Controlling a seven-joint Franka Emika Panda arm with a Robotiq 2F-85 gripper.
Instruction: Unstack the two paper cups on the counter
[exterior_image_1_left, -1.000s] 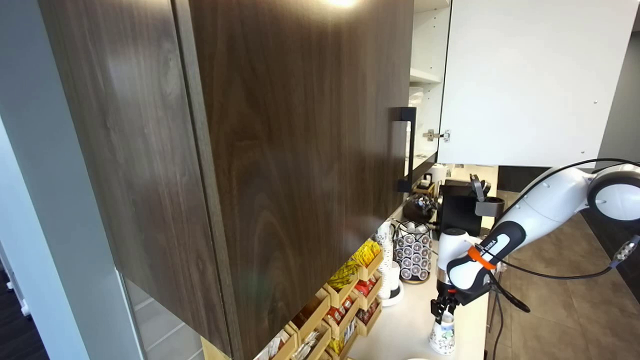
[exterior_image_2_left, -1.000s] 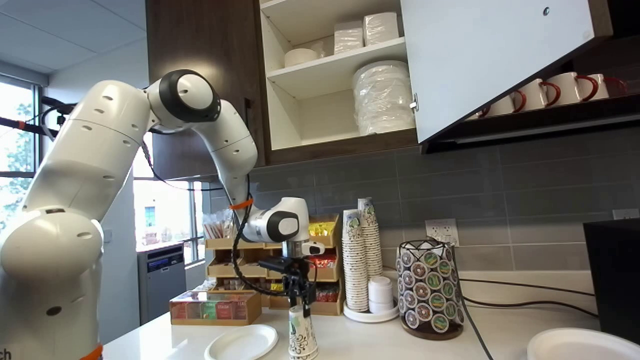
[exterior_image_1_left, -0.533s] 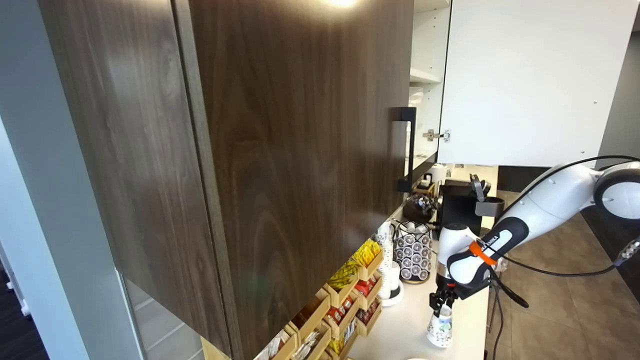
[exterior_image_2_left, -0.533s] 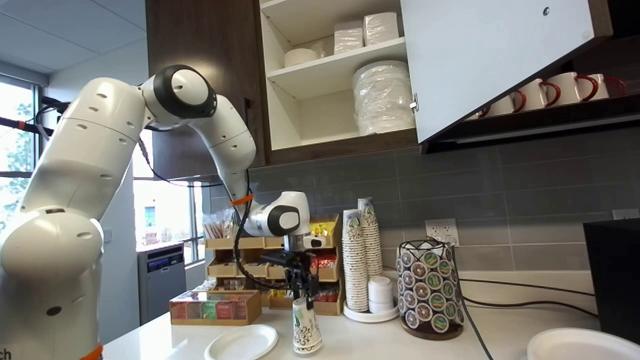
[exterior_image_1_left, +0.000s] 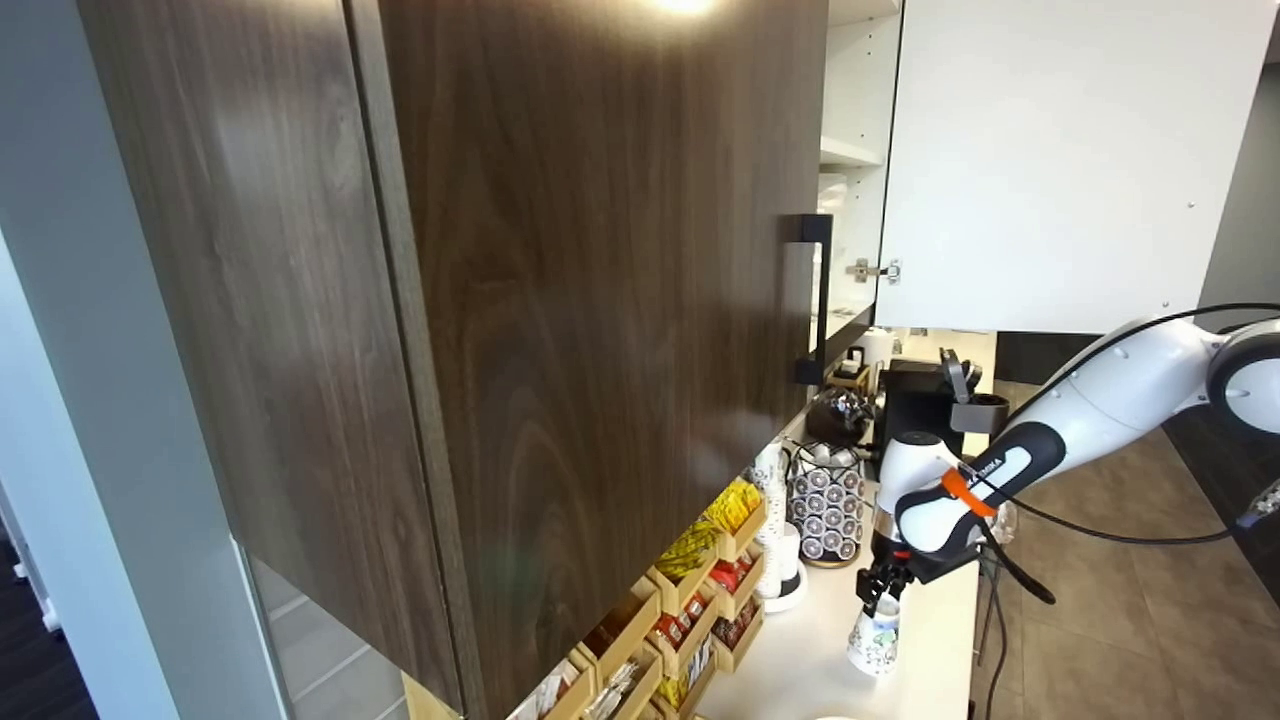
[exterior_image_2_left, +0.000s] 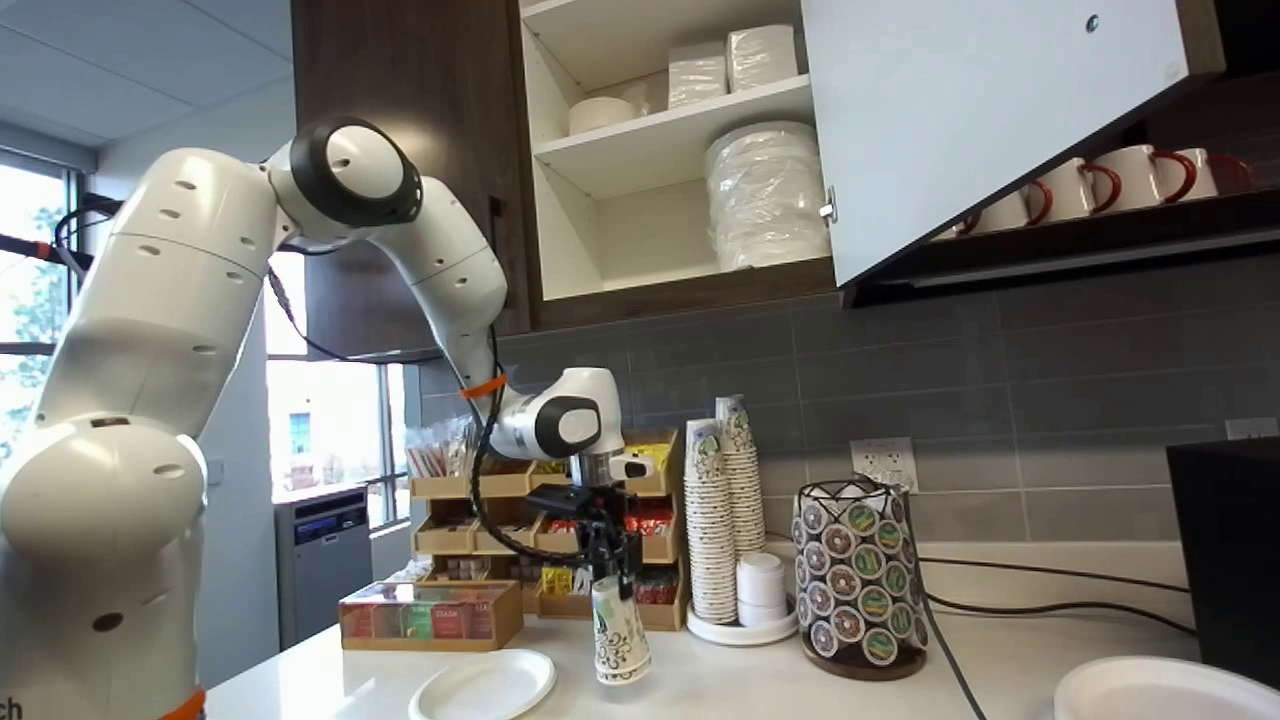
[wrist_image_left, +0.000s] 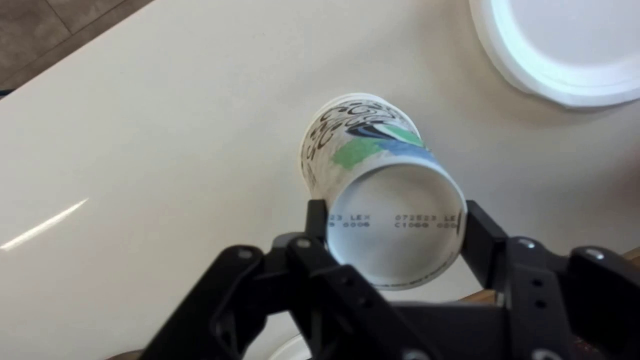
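Observation:
Two patterned paper cups (exterior_image_2_left: 620, 635), white with green and blue print, are nested upside down; two close rims show at the lower end. My gripper (exterior_image_2_left: 613, 588) is shut on the cups near the upturned base, one finger on each side. They also show in an exterior view (exterior_image_1_left: 875, 640), and the cup base (wrist_image_left: 397, 225) faces the camera in the wrist view between the fingertips (wrist_image_left: 392, 225). The stack leans slightly and appears just above the white counter (exterior_image_2_left: 760, 690), with a faint shadow under it. The inside of the cups is hidden.
A white plate (exterior_image_2_left: 540, 672) lies beside the cups, and another dish (exterior_image_2_left: 1150, 668) lies farther off. A tea box (exterior_image_2_left: 430, 617), a snack rack (exterior_image_1_left: 735, 575), tall cup stacks (exterior_image_2_left: 708, 530) and a pod carousel (exterior_image_2_left: 862, 580) stand behind. A cabinet door (exterior_image_2_left: 1000, 120) hangs open above.
The gripper and the nested cups have moved up and away from the counter's front edge, a little to the right in an exterior view. The grip on the cups is unchanged.

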